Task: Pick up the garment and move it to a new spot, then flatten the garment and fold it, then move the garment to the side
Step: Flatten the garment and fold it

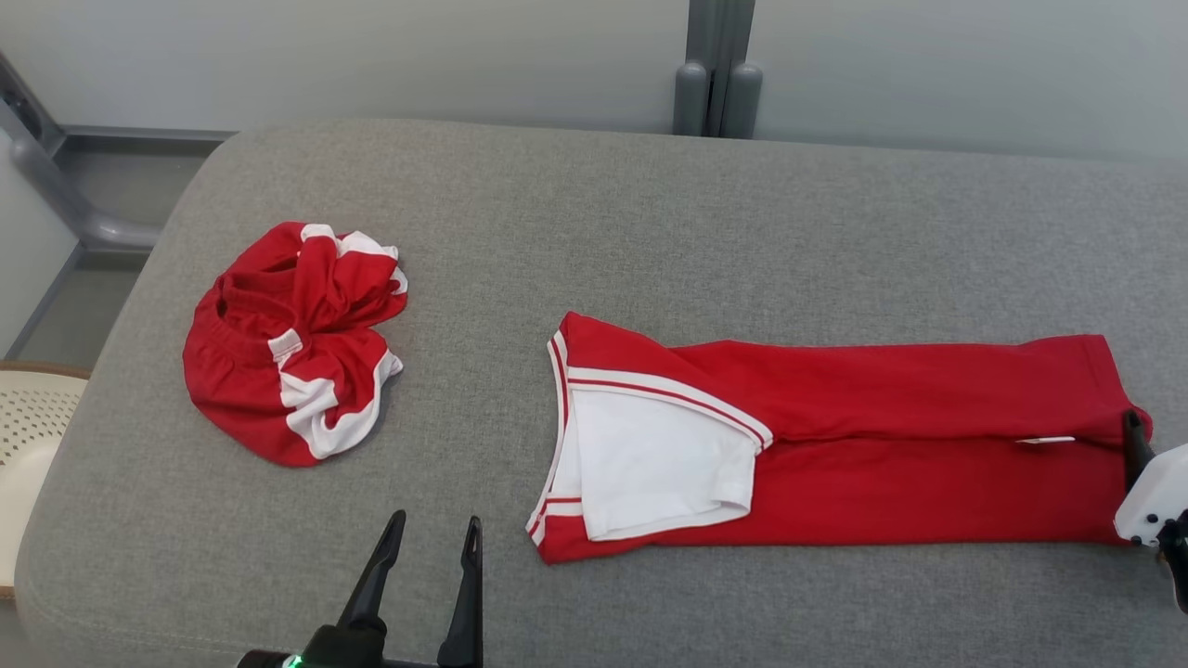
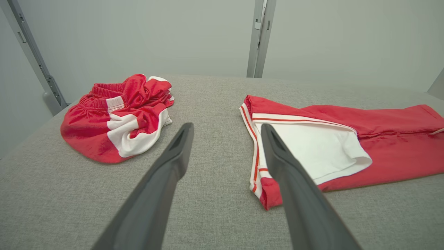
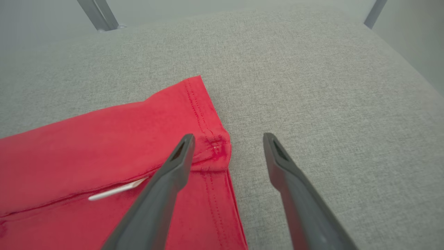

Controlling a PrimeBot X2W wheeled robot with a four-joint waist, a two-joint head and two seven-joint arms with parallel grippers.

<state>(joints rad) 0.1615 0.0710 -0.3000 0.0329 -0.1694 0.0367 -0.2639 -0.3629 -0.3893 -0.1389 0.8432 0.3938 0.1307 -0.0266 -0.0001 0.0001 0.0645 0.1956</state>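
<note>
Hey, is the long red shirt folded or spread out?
Folded, at least partly. The shirt lies as a narrow strip, its long sides turned in and meeting along the middle, with the white sleeve laid on top.

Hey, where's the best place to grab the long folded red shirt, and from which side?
The folded red shirt lies flat, so probably take its hem end, coming in from the robot's right: the stacked layers finish there in a free edge. The open right tool stands astride that edge.

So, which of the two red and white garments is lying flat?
The long red cloth garment with the white sleeve, on the robot's right. It lies in a flat strip; the other red and white garment is a crumpled heap.
</note>
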